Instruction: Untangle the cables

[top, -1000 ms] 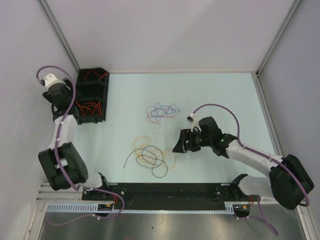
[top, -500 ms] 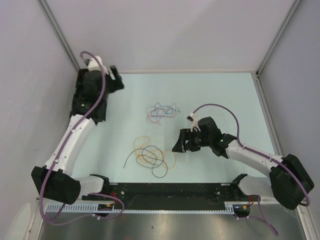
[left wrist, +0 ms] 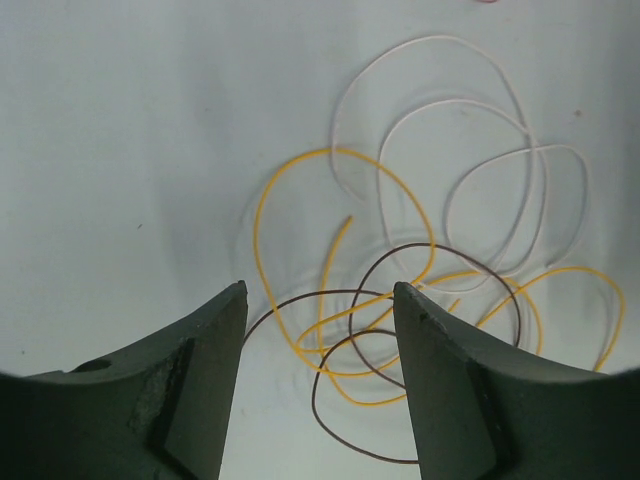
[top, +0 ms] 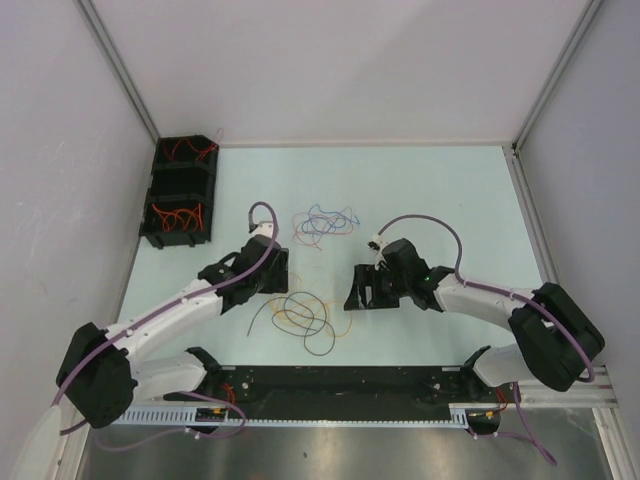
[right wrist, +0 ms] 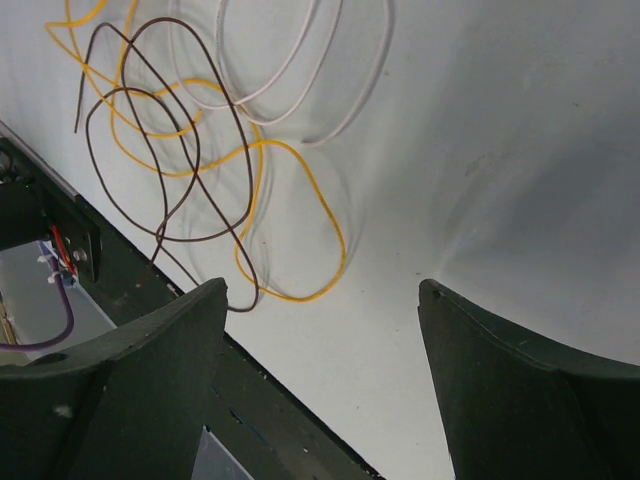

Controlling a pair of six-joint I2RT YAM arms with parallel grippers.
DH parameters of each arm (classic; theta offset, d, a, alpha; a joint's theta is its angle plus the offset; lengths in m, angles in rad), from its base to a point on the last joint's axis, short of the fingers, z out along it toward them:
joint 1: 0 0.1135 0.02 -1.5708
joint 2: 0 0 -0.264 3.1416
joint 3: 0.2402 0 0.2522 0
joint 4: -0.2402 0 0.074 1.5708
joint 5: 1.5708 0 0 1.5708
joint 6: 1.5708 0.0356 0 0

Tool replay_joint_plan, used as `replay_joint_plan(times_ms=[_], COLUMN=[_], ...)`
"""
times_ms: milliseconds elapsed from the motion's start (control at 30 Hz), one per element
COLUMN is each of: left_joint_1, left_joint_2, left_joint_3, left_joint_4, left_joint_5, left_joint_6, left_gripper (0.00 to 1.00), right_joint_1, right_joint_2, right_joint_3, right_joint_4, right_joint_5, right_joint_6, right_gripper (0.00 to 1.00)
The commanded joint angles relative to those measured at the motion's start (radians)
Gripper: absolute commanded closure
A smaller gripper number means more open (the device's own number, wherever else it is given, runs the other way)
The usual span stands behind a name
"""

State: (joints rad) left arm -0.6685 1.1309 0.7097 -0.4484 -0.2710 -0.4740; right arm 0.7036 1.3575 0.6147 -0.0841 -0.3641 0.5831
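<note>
I have both arms reaching in over the pale green table top (top: 450,190). The left gripper (top: 272,270) sits just left of the near tangle of thin cables (top: 305,315), and the right gripper (top: 362,288) sits just right of it, so the tangle lies between them.

On the left wrist camera the left gripper (left wrist: 318,290) has its dark fingers (left wrist: 200,370) spread apart and grips nothing. Beyond and partly between the tips lie a looped yellow wire (left wrist: 330,150), a dark brown wire (left wrist: 440,247) and a pale white wire (left wrist: 440,100), crossing one another on the table.

On the right wrist camera the right gripper (right wrist: 322,290) is also spread wide and holds nothing. The same yellow wire (right wrist: 330,215), dark brown wire (right wrist: 245,130) and pale white wire (right wrist: 300,60) lie ahead of its tips, near the table's black front edge.

A second tangle of blue, red and purple cables (top: 322,222) lies farther back, apart from both grippers. Black plastic bins (top: 180,190) in the far left corner hold orange and red wires.

The left gripper is above the table; I cannot tell whether the right gripper touches it.
</note>
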Motion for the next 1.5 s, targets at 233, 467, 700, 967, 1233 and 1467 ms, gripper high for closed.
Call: replay_joint_plan(times_ms=[233, 467, 700, 967, 1233, 1467], left_joint_1=[-0.005, -0.006, -0.006, -0.005, -0.005, -0.005], left_joint_2=[-0.181, -0.16, -0.117, -0.007, 0.063, 0.033], left_joint_3=[-0.213, -0.269, -0.291, -0.28, -0.25, -0.177], left_joint_4=[0.1, 0.165, 0.229, 0.296, 0.373, 0.349], left_joint_5=[-0.008, -0.01, -0.028, -0.03, 0.019, 0.024], left_joint_6=[-0.187, -0.203, -0.203, -0.19, -0.157, -0.121], left_gripper=[0.35, 0.4, 0.44, 0.64, 1.0, 0.99], right_joint_1=[0.036, 0.068, 0.085, 0.111, 0.131, 0.168], right_joint_2=[0.106, 0.157, 0.178, 0.161, 0.199, 0.281], right_joint_3=[0.063, 0.1, 0.111, 0.117, 0.122, 0.19], right_joint_4=[0.066, 0.063, 0.053, 0.009, 0.043, 0.06], right_joint_5=[0.028, 0.03, 0.03, 0.05, 0.045, 0.017], right_joint_6=[0.049, 0.057, 0.061, 0.064, 0.08, 0.08], right_gripper=[0.19, 0.19, 0.2, 0.2, 0.24, 0.5])
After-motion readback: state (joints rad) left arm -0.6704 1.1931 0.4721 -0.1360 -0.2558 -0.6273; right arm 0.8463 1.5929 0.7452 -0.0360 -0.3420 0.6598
